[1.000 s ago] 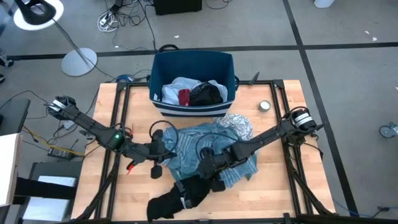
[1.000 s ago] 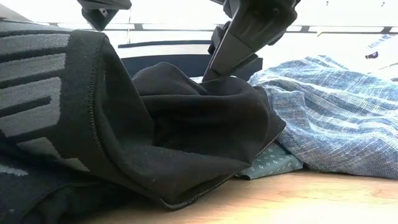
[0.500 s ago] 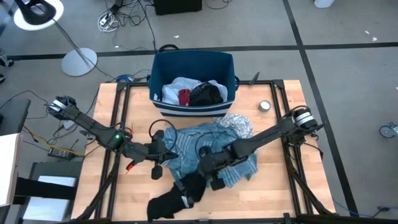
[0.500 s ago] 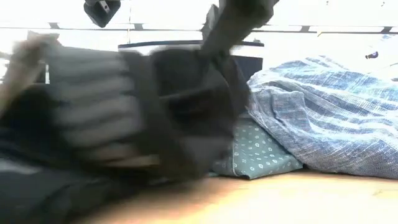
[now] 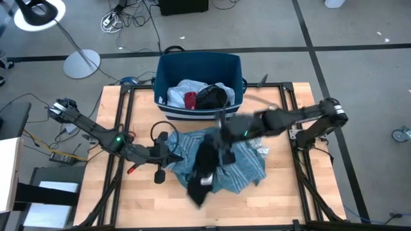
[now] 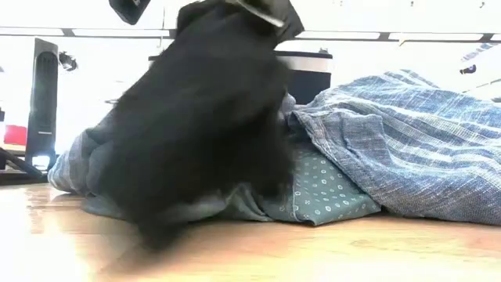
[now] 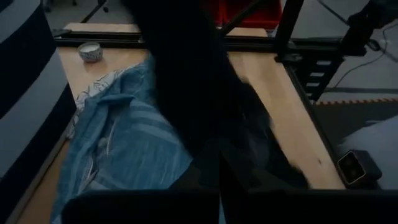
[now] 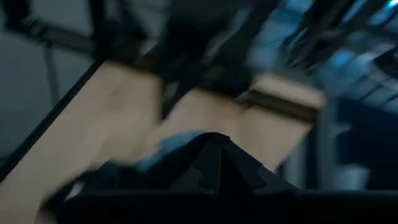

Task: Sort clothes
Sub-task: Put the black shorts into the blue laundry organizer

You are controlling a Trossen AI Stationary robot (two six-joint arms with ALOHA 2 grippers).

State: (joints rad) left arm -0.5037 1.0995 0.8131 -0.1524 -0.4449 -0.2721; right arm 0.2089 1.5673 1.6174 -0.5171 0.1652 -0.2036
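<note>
The right gripper (image 5: 221, 131) sits just past the table's centre toward twelve o'clock, its fingers pinched shut on the top of a long black fabric garment (image 5: 202, 168) that hangs from it in a limp column, trailing toward seven o'clock over the pile. The grip point itself is smeared with motion in the high view, and in the right wrist view the dark finger bases show against blurred wooden tabletop and black frame rails. In the low view the black fabric garment (image 6: 200, 117) fills the middle as a soft blur, its lower end lost against the wood, so whether it touches the board cannot be told.

Under it lies a light blue striped woven shirt (image 5: 241, 168), spread across the centre, with a teal dotted cloth (image 6: 325, 192) tucked beneath its near edge. A white-and-grey patterned cloth (image 5: 262, 149) peeks out at the pile's three o'clock side, mostly covered.

The left gripper (image 5: 168, 156) rests at nine o'clock of the pile, jaws closed and holding nothing visible; the hanging garment blocks the middle of its own wrist view.

At twelve o'clock the dark blue plastic bin (image 5: 199, 64) holds a pale crumpled cloth (image 5: 183, 90), a small red piece (image 5: 190, 100) and a black bundle (image 5: 213, 96). A small round metal tin (image 7: 91, 51) stands near the far right part of the wooden table (image 5: 289, 199)
</note>
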